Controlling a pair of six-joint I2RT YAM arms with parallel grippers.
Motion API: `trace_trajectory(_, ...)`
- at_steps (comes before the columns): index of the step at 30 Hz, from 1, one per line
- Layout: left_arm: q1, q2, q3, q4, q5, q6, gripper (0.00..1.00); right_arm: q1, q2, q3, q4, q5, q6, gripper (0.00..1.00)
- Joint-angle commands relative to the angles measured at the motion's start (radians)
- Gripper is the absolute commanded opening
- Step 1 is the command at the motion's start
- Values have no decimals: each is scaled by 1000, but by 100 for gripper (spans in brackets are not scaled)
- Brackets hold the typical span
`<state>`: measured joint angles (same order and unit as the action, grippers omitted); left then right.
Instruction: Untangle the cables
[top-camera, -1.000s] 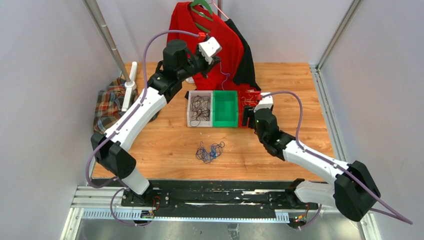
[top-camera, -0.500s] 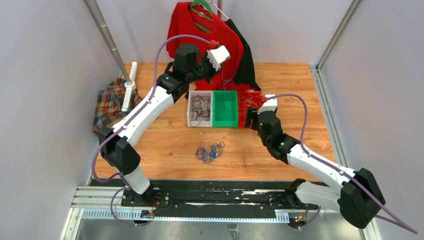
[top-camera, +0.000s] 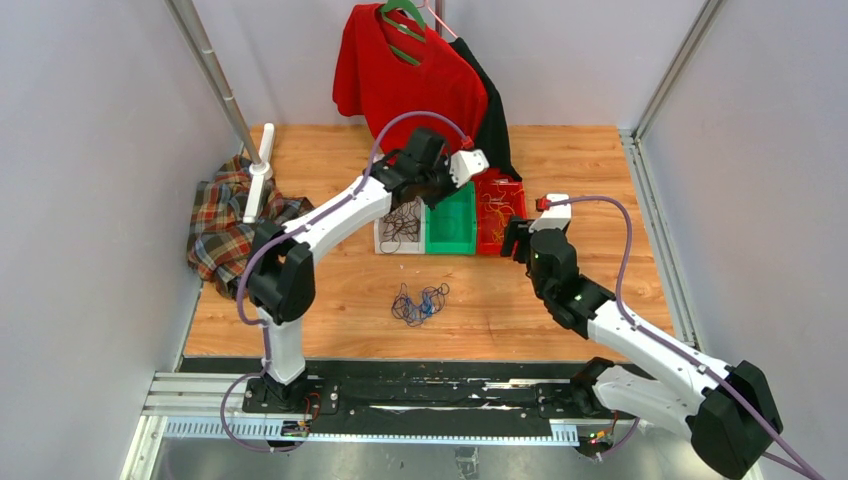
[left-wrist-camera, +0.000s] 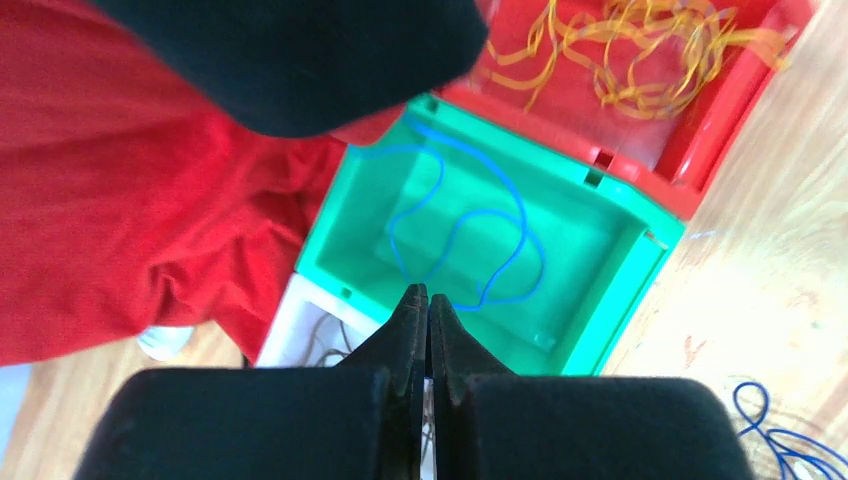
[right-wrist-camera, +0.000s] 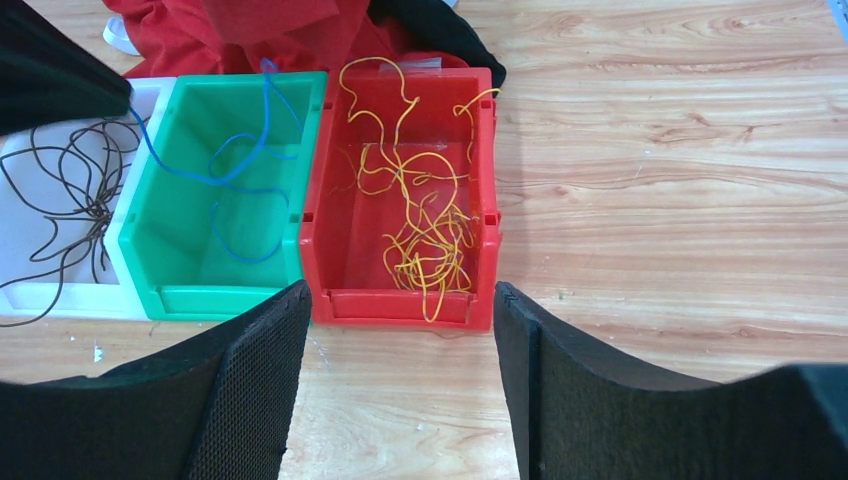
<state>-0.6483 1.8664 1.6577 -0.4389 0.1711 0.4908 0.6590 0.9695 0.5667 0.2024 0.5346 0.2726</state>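
Cables (top-camera: 419, 304) lie partly binned; left jaws closed, blue strand's (left-wrist-camera: 388, 238) end hidden behind them; right jaws wide, empty.

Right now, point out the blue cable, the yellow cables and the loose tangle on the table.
blue cable (left-wrist-camera: 483, 213), left wrist view, arch of its loop
yellow cables (right-wrist-camera: 430, 250), right wrist view, densest clump
loose tangle (top-camera: 418, 303), top view, its centre

**Fig.** Two robot arms. White-shelled, black-jointed L arm (top-camera: 330, 215) and matching R arm (top-camera: 650, 345), with rounded black joint housings (top-camera: 285, 280). Thick purple cable (top-camera: 625, 230) loops along each arm; small red fitting (top-camera: 543, 203) at wrist. Black L gripper (left-wrist-camera: 420, 300) has fingers tapering to narrow tips. Black R gripper (right-wrist-camera: 398, 300) has broad fingers (right-wrist-camera: 250, 400) w/ mesh-textured faces. Bases sit on a black mounting plate (top-camera: 430, 395).
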Motion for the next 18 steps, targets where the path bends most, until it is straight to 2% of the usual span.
trace_trajectory(1,-14,75,8,-31,-87,18,0,-16,-29,-18,-24,38,14,67)
trace_trajectory(7,-31,117,-36,-13,-119,1,1,-18,-39,-13,-38,27,16,66)
trace_trajectory(8,-31,115,-33,-16,-121,-3,5,-17,-40,-13,-39,24,16,66)
trace_trajectory(11,-31,83,-8,-38,-115,-19,27,-18,-45,-12,-41,13,18,66)
trace_trajectory(12,-30,62,-6,-43,-106,-26,39,-17,-46,-12,-40,3,18,66)
trace_trajectory(13,-29,38,-6,-49,-91,-32,59,-18,-47,-10,-38,-8,18,66)
trace_trajectory(14,-26,13,-4,-65,-69,-39,69,-18,-48,-9,-38,-16,19,66)
trace_trajectory(18,-11,-112,-7,-138,19,-56,95,-17,-48,-8,-45,-52,31,65)
